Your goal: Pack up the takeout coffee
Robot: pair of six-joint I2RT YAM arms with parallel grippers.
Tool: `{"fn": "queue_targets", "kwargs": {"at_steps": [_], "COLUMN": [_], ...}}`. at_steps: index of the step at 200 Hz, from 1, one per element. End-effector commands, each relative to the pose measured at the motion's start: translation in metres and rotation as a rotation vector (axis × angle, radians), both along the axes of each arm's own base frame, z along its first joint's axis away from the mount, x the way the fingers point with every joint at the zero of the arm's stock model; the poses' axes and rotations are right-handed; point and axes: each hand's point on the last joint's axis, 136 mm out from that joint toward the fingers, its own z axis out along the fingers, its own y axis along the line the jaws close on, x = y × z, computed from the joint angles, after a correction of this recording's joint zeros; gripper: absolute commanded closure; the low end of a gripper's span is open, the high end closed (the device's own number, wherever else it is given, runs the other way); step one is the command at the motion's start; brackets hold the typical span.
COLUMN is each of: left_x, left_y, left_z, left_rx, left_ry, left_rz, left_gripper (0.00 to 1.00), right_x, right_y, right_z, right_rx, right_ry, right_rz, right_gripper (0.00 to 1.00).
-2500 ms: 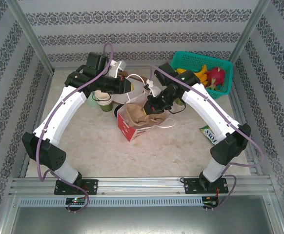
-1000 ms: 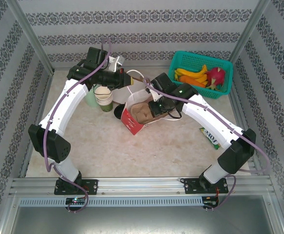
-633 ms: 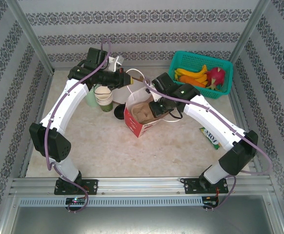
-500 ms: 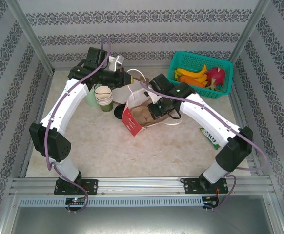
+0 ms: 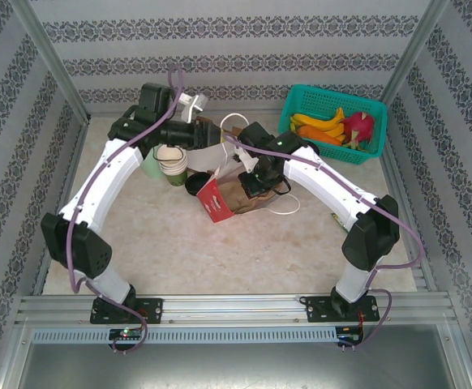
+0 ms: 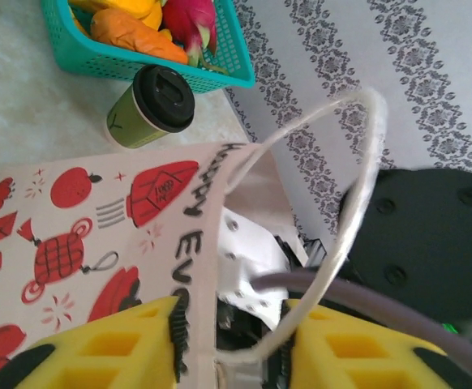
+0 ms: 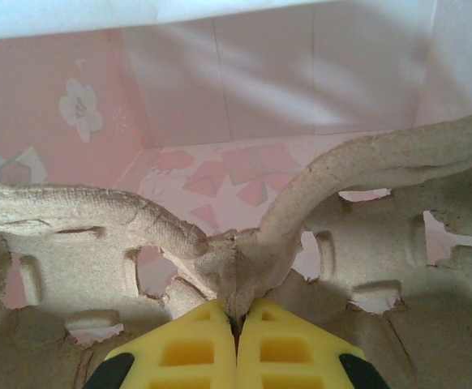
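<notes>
Grip is firm on the right: the right gripper (image 7: 236, 312) is clenched on the carrier (image 7: 317, 186), at its middle ridge, down inside the bag (image 7: 260, 89). The left gripper (image 6: 232, 340) stands parted astride the bag's rim and handle (image 6: 358, 203), apparently not pinching. The coffee cup (image 6: 149, 107) stands outside, just beyond the bag. Unheld, the bag could tip and knock it over.

The brown moulded-pulp cup carrier (image 7: 220, 243) looked rough and fibrous against the smooth yellow plastic fingers (image 7: 183, 352) of my right gripper (image 7: 236, 320). The red-printed pale paper bag (image 6: 82, 243) was matt, its handle (image 6: 364, 186) twisted paper cord; the small green paper cup (image 6: 126, 126) wore a glossy black plastic lid (image 6: 165, 97).
</notes>
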Motion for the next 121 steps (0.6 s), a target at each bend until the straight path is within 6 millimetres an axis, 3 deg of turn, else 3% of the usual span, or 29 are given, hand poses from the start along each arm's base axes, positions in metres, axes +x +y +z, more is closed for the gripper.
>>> {"fn": "queue_targets", "kwargs": {"at_steps": [1, 43, 75, 93, 121], "left_x": [-0.029, -0.082, -0.116, -0.131, -0.172], "left_y": [0.003, -0.009, -0.036, -0.055, -0.085], "left_z": [0.038, 0.029, 0.027, 0.015, -0.002], "left_rx": [-0.015, 0.136, 0.143, 0.176, 0.157], "left_ry": [-0.259, -0.590, -0.767, -0.870, -1.156], "left_rz": [-0.068, -0.120, -0.211, -0.298, -0.496], "left_gripper": [0.51, 0.20, 0.12, 0.11, 0.09], "right_x": [-0.005, -0.004, -0.005, -0.004, -0.003], "right_y": [-0.003, -0.003, -0.002, -0.003, -0.003], "right_z": [-0.009, -0.008, -0.010, -0.011, -0.013], "right_rx": [-0.017, -0.007, -0.008, -0.015, -0.013], "right_ry": [0.060, 0.078, 0.094, 0.102, 0.118], "right_rz": [-0.041, -0.086, -0.108, -0.128, -0.159], "right_gripper": [1.00, 1.00, 1.00, 1.00, 1.00]}}
